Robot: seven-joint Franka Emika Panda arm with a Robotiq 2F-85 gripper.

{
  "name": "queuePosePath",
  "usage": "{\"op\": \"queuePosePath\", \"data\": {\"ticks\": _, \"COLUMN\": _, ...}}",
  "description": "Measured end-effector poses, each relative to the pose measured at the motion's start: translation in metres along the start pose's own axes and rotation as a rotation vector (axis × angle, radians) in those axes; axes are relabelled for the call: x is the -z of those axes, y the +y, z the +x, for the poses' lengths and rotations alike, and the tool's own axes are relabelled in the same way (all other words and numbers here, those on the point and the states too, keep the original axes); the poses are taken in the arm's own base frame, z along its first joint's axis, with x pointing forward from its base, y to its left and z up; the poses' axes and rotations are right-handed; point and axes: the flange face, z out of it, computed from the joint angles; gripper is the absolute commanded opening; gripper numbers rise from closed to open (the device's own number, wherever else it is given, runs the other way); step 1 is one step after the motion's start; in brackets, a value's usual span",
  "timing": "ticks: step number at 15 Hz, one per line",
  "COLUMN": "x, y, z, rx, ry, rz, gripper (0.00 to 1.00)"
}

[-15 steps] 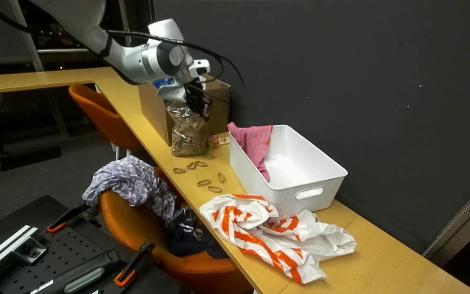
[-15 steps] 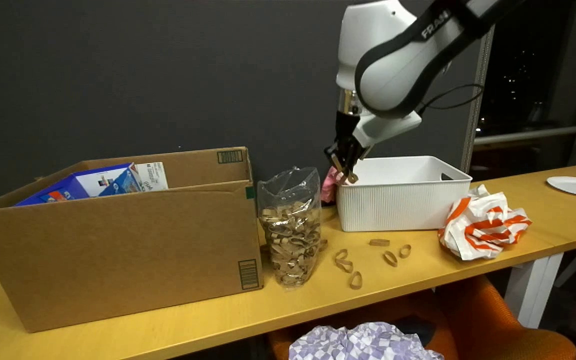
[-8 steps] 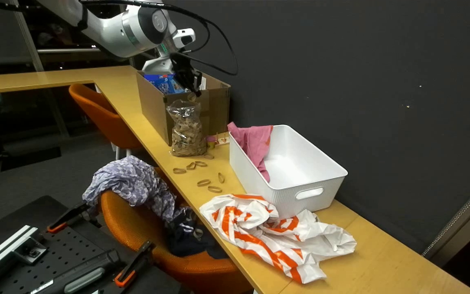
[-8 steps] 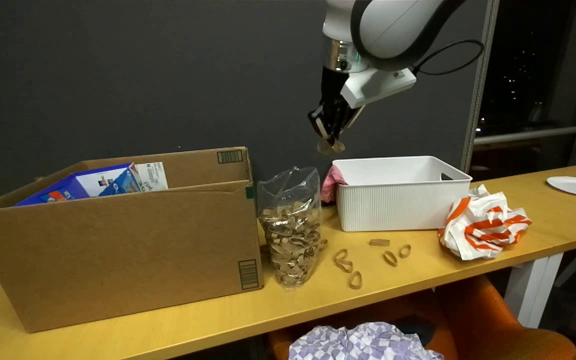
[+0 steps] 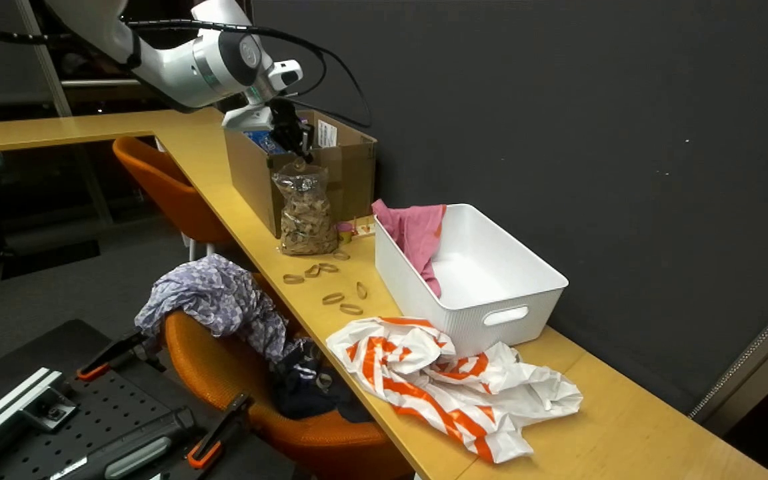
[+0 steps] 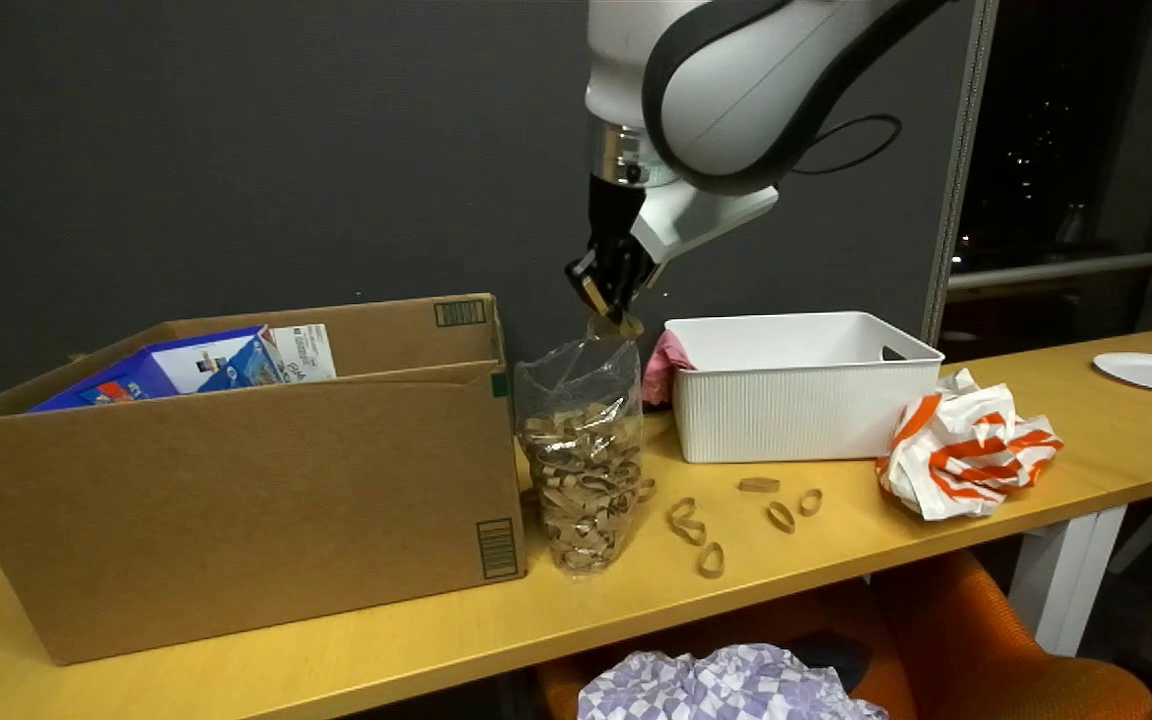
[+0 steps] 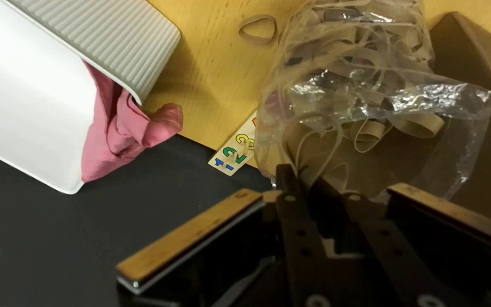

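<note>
Clenching a band (image 6: pixel 630 326) in the jaws at the mouth of the bag (image 6: pixel 581 378), just beside the box (image 6: pixel 286 520); near the bin (image 6: pixel 806 415), cloth (image 5: pixel 417 230) and loose bands (image 6: pixel 759 485).

White arm (image 6: pixel 736 110), black curved trim (image 6: pixel 654 85), silver collar (image 6: pixel 618 152), black cable (image 5: pixel 224 27); black pincer (image 7: pixel 304 177), tan strips (image 7: pixel 191 233), round pale screws (image 7: pixel 318 301).

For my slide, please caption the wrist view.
Gripper pinching tan band loops at the mouth of a clear bag holding more.
</note>
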Motion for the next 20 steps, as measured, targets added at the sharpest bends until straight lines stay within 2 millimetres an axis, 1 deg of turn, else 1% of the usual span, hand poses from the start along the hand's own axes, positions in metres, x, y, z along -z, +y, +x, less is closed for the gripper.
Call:
{"op": "queuePosePath", "data": {"ticks": 3, "x": -0.011, "y": -0.007, "z": 0.01, "rx": 0.022, "ry": 0.012, "rz": -0.007, "gripper": 0.02}}
{"op": "queuePosePath", "data": {"ticks": 4, "x": -0.014, "y": -0.009, "z": 0.013, "rx": 0.029, "ry": 0.015, "rz": -0.01, "gripper": 0.33}}
{"op": "queuePosePath", "data": {"ticks": 5, "x": -0.018, "y": -0.011, "z": 0.016, "rx": 0.036, "ry": 0.017, "rz": -0.012, "gripper": 0.34}}
{"op": "queuePosePath", "data": {"ticks": 8, "x": -0.025, "y": -0.017, "z": 0.02, "rx": 0.051, "ry": 0.019, "rz": -0.019, "gripper": 0.54}}
{"op": "queuePosePath", "data": {"ticks": 9, "x": -0.027, "y": -0.018, "z": 0.021, "rx": 0.054, "ry": 0.02, "rz": -0.02, "gripper": 0.62}}
{"op": "queuePosePath", "data": {"ticks": 11, "x": -0.027, "y": -0.019, "z": 0.023, "rx": 0.055, "ry": 0.022, "rz": -0.021, "gripper": 0.75}}
{"op": "queuePosePath", "data": {"ticks": 14, "x": -0.024, "y": -0.021, "z": 0.024, "rx": 0.055, "ry": 0.024, "rz": -0.021, "gripper": 0.98}}
{"op": "queuePosePath", "data": {"ticks": 15, "x": -0.022, "y": -0.021, "z": 0.025, "rx": 0.052, "ry": 0.022, "rz": -0.023, "gripper": 1.0}}
{"op": "queuePosePath", "data": {"ticks": 17, "x": -0.014, "y": -0.019, "z": 0.023, "rx": 0.04, "ry": 0.013, "rz": -0.029, "gripper": 1.0}}
{"op": "queuePosePath", "data": {"ticks": 20, "x": 0.007, "y": -0.008, "z": 0.007, "rx": 0.007, "ry": -0.037, "rz": -0.036, "gripper": 1.0}}
